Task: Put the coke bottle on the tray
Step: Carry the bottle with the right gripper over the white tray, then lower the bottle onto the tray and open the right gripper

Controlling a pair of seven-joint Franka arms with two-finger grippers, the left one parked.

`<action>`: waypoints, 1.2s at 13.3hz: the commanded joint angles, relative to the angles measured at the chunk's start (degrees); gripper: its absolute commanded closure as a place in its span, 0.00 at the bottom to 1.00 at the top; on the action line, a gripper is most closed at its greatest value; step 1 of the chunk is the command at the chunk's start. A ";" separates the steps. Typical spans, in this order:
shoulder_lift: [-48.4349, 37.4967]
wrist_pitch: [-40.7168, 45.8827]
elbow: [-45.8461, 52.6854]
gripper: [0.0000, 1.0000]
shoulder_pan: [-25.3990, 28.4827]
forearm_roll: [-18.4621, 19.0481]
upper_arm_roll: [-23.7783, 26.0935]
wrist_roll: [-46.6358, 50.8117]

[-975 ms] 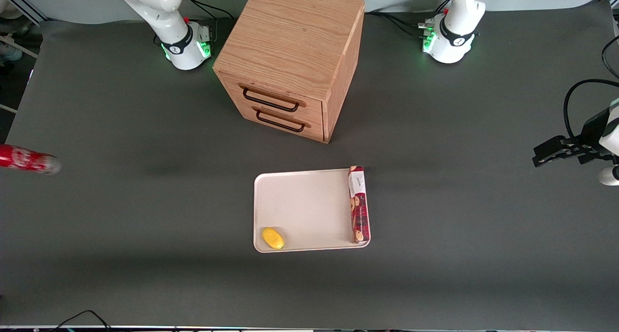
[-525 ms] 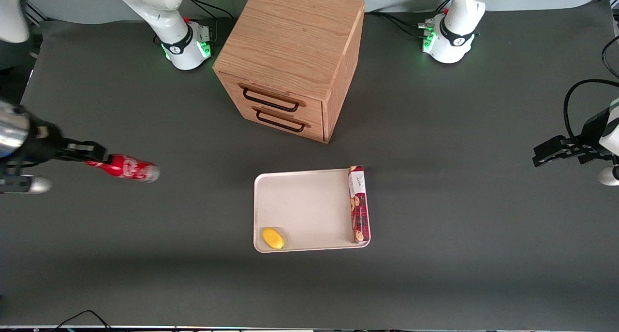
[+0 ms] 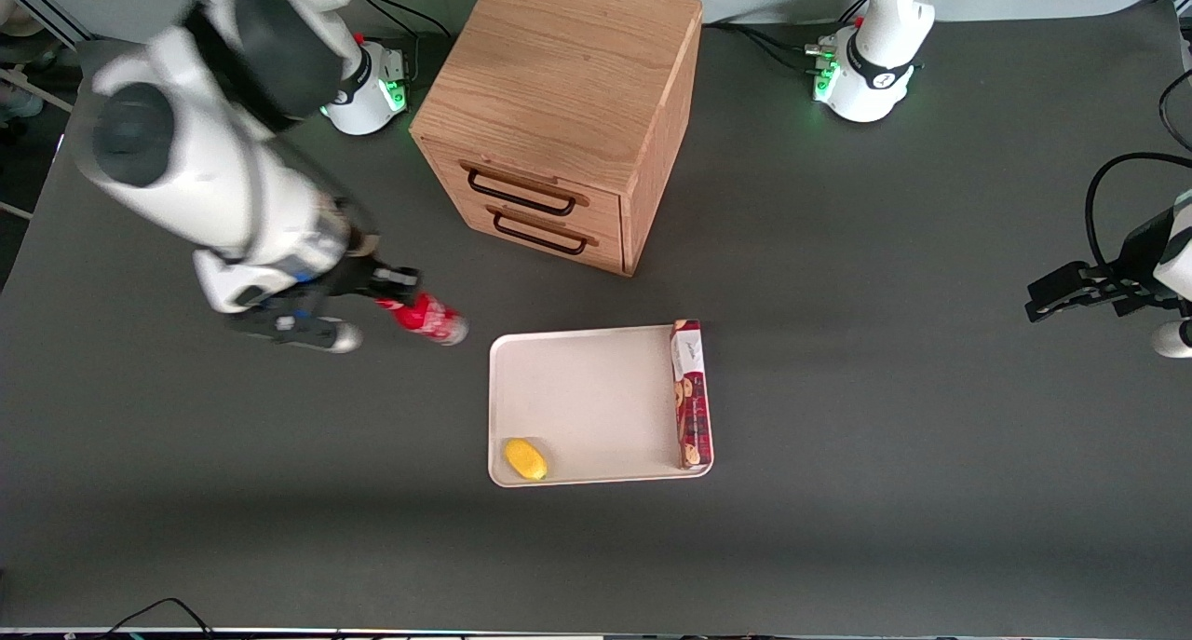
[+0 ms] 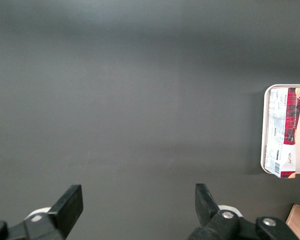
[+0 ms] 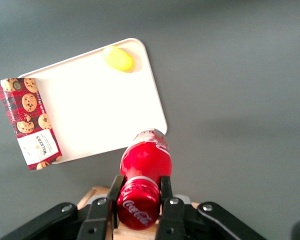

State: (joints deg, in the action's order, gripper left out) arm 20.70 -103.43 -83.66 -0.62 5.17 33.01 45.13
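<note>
Your gripper (image 5: 139,196) pinches the coke bottle (image 5: 144,175) (fingers tight on both sides), just beside the tray (image 3: 587,402) corner.

Gripper (image 3: 396,291): above table, w/ coke bottle (image 3: 430,319) clamped, just beside tray (image 3: 596,402).
Tray: nearer front cam than drawer cabinet (image 3: 559,118).
On tray: cookie box (image 3: 690,393), lemon (image 3: 525,459).

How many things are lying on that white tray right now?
2: a yellow lemon in the tray's corner nearest the front camera, and a red cookie box along one short edge. Nothing seems hidden.
</note>
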 commanded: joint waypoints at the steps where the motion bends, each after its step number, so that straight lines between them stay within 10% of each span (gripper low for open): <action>1: -1.28 -14.38 -13.24 1.00 -0.70 1.50 0.39 1.63; 6: 5.03 -20.84 -16.80 1.00 0.97 17.82 0.73 11.54; 16: 11.99 -25.32 -14.25 1.00 4.57 24.52 0.39 18.94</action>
State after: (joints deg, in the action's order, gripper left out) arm 30.60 -128.21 -100.04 3.41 26.69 33.68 62.03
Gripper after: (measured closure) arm 0.674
